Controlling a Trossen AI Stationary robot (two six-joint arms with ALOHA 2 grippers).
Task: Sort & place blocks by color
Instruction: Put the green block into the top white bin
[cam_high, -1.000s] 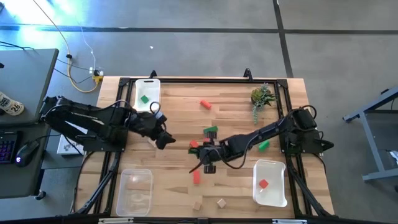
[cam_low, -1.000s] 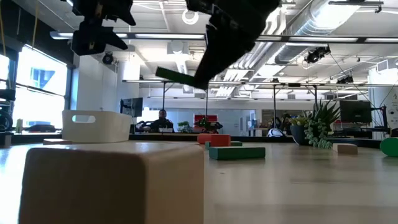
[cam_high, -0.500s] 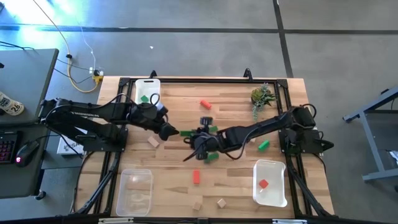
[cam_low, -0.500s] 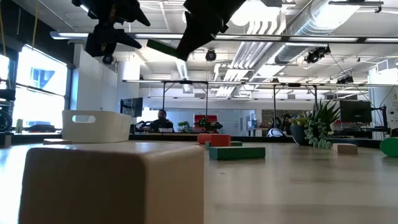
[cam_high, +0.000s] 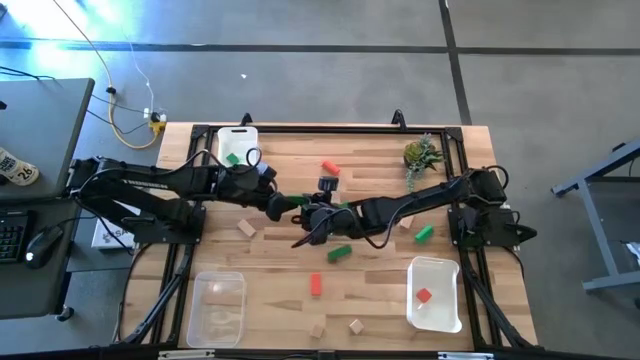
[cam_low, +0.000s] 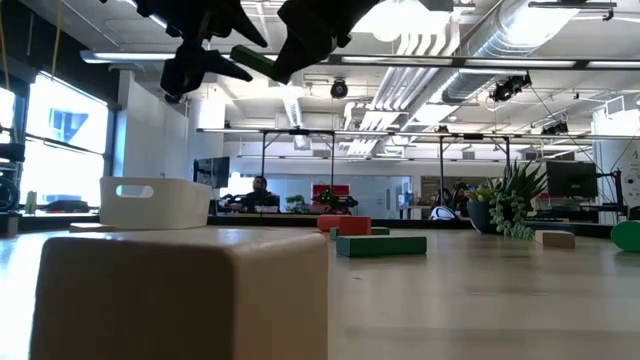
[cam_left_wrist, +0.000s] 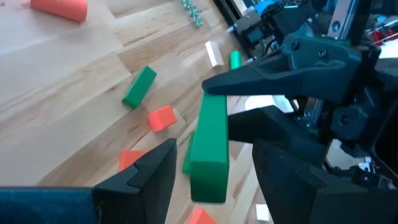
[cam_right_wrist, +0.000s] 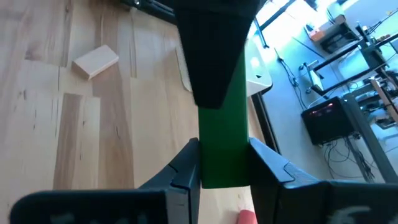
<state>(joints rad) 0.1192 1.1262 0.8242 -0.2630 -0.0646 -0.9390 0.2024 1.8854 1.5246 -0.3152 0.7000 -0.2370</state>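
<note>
While both arms meet above the middle of the surface, the right gripper has its fingers clamped on a green bar block, held off the wood. It is a long, straight, square-sectioned bar, evenly painted green, with crisp edges and flat ends. Its free end reaches between the spread fingers of the left gripper, which stand apart on either side of it; whether they touch it cannot be told. In the low view the bar hangs tilted, high above the surface.

Other blocks lie scattered on the wood: a green bar, a red block, a red block near the far edge, tan pieces. A white tray on the right holds one red block; a far white tray holds a green one.
</note>
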